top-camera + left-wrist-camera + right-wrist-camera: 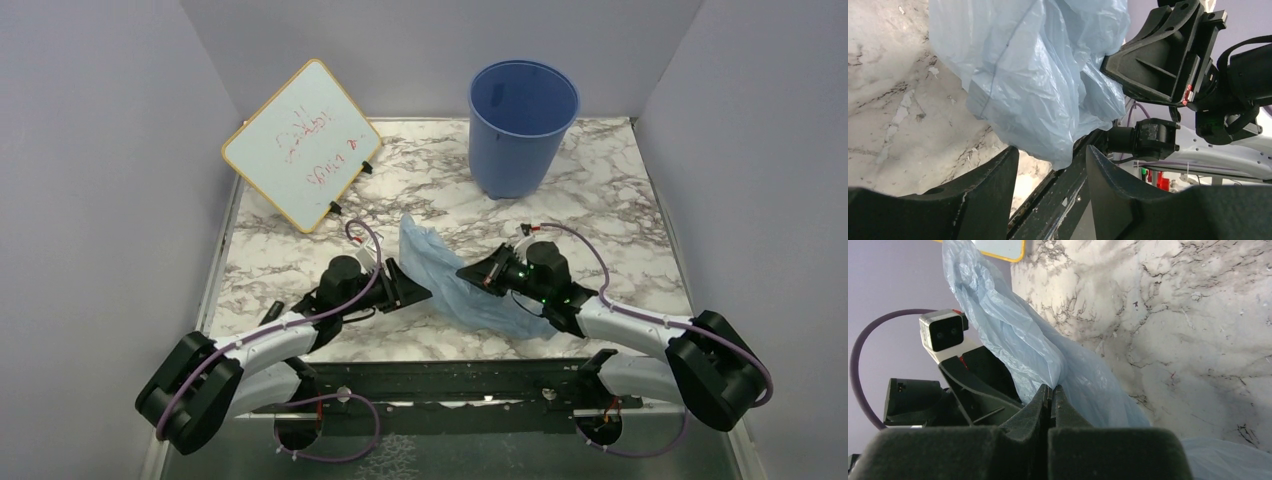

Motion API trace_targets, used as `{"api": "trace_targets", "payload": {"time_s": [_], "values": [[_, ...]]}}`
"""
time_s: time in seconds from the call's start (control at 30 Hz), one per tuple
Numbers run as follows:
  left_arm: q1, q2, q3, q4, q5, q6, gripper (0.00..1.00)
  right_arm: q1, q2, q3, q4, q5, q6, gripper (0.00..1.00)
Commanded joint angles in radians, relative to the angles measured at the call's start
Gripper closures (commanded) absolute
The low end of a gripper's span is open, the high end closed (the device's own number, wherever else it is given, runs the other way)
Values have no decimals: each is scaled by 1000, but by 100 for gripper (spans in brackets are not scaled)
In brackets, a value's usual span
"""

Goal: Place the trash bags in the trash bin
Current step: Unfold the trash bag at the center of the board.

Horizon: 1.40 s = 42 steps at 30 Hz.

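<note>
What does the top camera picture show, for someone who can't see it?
A crumpled light-blue plastic bag sits on a marble table between two robot arms: the right arm has its jaws pinched on it, the left arm has its jaws open at its edge. Behind stand a blue bucket and a tilted whiteboard with red writing.

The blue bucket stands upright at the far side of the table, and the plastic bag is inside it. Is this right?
The bucket does stand upright at the far side of the table, but the plastic bag is not inside it: it lies on the table nearer the front, as the top view shows.
</note>
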Motion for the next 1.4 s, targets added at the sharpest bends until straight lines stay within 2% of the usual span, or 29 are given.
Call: {"api": "trace_targets", "payload": {"time_s": [0.0, 0.07, 0.17, 0.23, 0.33, 0.43, 0.57, 0.7, 0.83, 0.93, 1.0, 1.03, 1.07, 1.17, 1.3, 1.37], "values": [[-9, 53, 8, 107, -12, -26, 56, 4, -17, 32, 13, -39, -4, 98], [-12, 67, 8, 124, -16, -31, 66, 4, -16, 39, 4, -44, -19, 98], [-11, 66, 3, 124, -18, -25, 87, 4, -26, 64, -51, -31, -67, 98], [-7, 45, 8, 48, -25, 14, 99, 4, -49, 105, -145, 9, -147, 98], [-4, -7, 111, -322, -147, 171, 100, 4, -104, 194, -392, 155, -300, 98], [-3, -60, 211, -586, -297, 286, 100, 3, -139, 270, -578, 335, -452, 98], [-1, -99, 281, -724, -388, 339, 100, 3, -147, 320, -762, 524, -586, 98], [-1, -115, 311, -790, -429, 359, 100, 4, -146, 337, -894, 619, -617, 96], [0, -127, 349, -863, -478, 385, 100, 4, -172, 330, -920, 586, -621, 93], [-1, -127, 402, -908, -474, 428, 100, 3, -182, 338, -900, 455, -672, 88], [0, -110, 434, -920, -425, 476, 100, 3, -173, 364, -910, 388, -703, 78], [0, -98, 448, -921, -369, 503, 100, 4, -169, 381, -920, 366, -712, 68], [-1, -76, 464, -926, -323, 533, 100, 4, -167, 397, -925, 354, -713, 64], [-1, -9, 507, -956, -223, 592, 100, 3, -179, 421, -889, 310, -706, 41], [-1, 51, 518, -966, -157, 624, 100, 3, -167, 416, -743, 158, -711, 35], [-2, 68, 518, -965, -141, 627, 100, 4, -125, 440, -720, 146, -708, 35]]}}
